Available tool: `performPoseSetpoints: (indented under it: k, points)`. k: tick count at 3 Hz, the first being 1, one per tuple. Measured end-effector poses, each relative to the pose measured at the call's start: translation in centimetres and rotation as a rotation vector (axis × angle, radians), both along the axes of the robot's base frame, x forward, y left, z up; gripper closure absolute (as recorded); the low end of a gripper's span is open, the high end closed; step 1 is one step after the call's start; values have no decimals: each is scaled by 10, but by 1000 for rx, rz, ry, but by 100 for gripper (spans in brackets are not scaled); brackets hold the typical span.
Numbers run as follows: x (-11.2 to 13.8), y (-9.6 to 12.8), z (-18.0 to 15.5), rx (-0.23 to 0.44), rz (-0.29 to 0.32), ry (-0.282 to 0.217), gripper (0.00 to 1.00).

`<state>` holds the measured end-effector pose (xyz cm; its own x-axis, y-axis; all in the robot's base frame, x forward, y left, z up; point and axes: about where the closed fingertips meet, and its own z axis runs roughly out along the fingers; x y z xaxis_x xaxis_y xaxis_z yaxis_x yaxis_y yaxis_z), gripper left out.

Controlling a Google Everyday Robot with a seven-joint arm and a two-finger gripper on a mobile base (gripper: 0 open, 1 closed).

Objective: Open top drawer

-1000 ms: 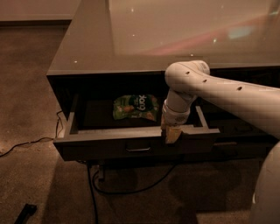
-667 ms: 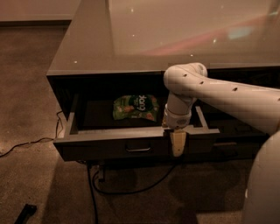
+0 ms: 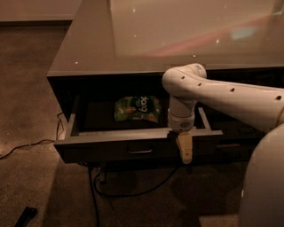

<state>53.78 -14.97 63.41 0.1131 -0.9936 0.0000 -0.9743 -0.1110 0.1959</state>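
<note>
Hand (image 3: 185, 150) hangs before top drawer (image 3: 111, 148) front (pulled out).

- Indoor room, dim. It looks like an office or a lab space rather than a kitchen or workshop, though I cannot tell which.
- Floor: brown speckled bare concrete (image 3: 31, 88), running to a pale wall (image 3: 35, 9) at top left.
- Furniture: a low, wide dark cabinet (image 3: 57, 84) with a glossy top (image 3: 177, 31) that reflects ceiling lights.
- The top drawer (image 3: 111, 148) stands pulled out, with a green snack bag (image 3: 136, 108) lying inside.
- Loose black cables (image 3: 26, 146) trail over the concrete and under the cabinet.
- A white robot arm (image 3: 230, 95) reaches in from the right. Its gripper (image 3: 185, 153) hangs in front of the drawer's front, right of the handle (image 3: 140, 151).
</note>
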Motion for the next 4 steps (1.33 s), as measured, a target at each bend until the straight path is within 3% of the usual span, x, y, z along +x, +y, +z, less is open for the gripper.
performPoseSetpoints:
  k: [2,3,4]
  points:
    - [5,0,0,19,-4,-3,0]
    - [-5,-2,10,4,-15,-4,0]
    - [-15,-13,27,7,-61,-39,0]
